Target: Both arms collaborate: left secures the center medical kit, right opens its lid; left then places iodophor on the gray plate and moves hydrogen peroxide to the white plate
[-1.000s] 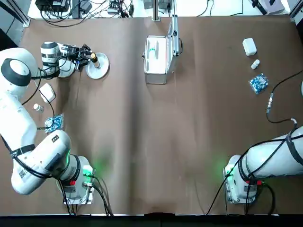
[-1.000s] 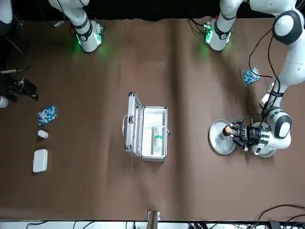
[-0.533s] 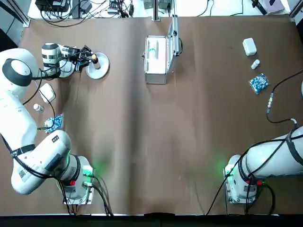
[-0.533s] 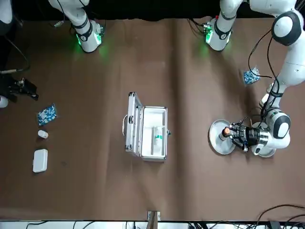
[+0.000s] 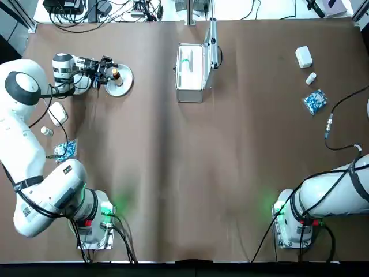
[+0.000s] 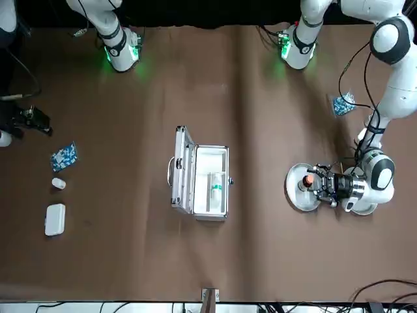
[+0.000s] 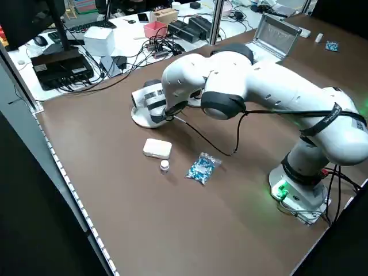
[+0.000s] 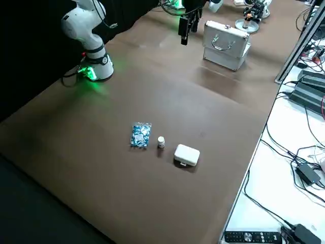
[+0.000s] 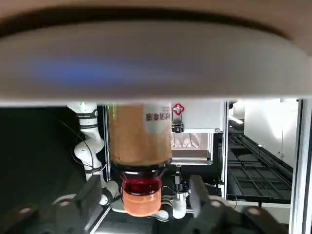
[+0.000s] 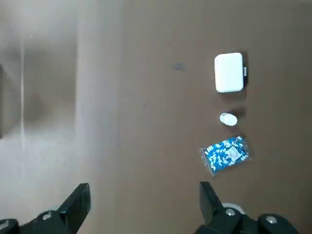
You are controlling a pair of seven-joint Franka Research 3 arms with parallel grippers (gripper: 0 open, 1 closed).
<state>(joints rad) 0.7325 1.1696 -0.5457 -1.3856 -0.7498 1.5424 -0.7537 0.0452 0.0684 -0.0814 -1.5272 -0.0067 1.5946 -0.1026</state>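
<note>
Kit (image 6: 211, 182) open, iodophor (image 5: 116, 75) standing on one plate (image 5: 124, 86), the left claw (image 9: 146, 207) beside it, spread wide! Peroxide (image 6: 216, 186), apparently, still needs moving from the kit; right claw (image 10: 146, 200) waits wide, off to the right.

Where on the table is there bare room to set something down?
The widest bare patch lies between the medical kit and the two arm bases; another separates the kit from the right-hand pill bag. It is crowded around the left gripper, over the gray plate.
</note>
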